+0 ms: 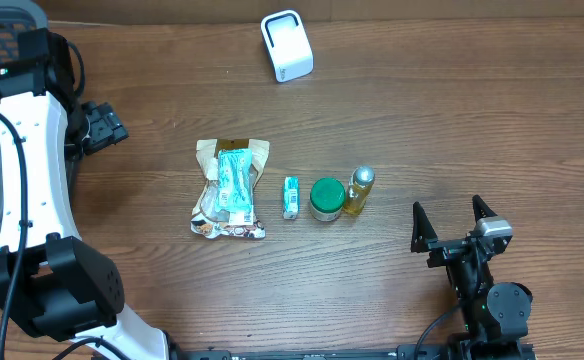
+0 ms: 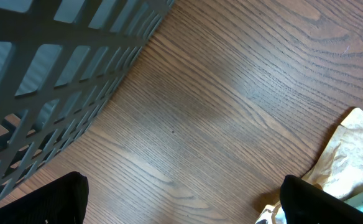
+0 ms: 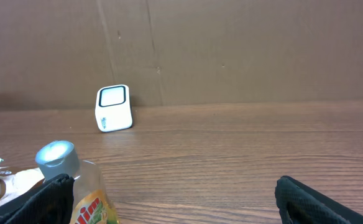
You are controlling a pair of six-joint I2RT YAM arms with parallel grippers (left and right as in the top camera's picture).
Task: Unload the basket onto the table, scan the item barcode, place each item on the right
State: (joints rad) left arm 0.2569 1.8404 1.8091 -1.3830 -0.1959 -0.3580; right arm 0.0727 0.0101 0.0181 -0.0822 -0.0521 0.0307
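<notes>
- R gripper (image 1: 446, 206): jaws spread wide, nothing in it, lower right of the overhead frame, over bare desk (image 1: 452, 110).
- L gripper (image 1: 110, 127): spread too, empty, far left of frame beside the grey basket (image 2: 51, 81).
- Closest to R gripper: yellow bottle (image 1: 359, 190) w/ silver cap, just up-left of it. Standing upright.
- Then, going left in a row mid-frame: green-lid jar (image 1: 326, 198) right against the bottle, small teal box (image 1: 291, 197), snack packet (image 1: 230, 190).
- Scanner (image 1: 287, 45): white, top centre, well apart from the row.
- Step, imo: pre-grasp, no item picked up yet.
- Next move, prob: R arm goes in on the bottle, closes on its body, lifts, turns the barcode to the scanner window.
- In the way: jar sits tight beside the bottle, so little finger room on that side. No barcode visible from any cam.
</notes>
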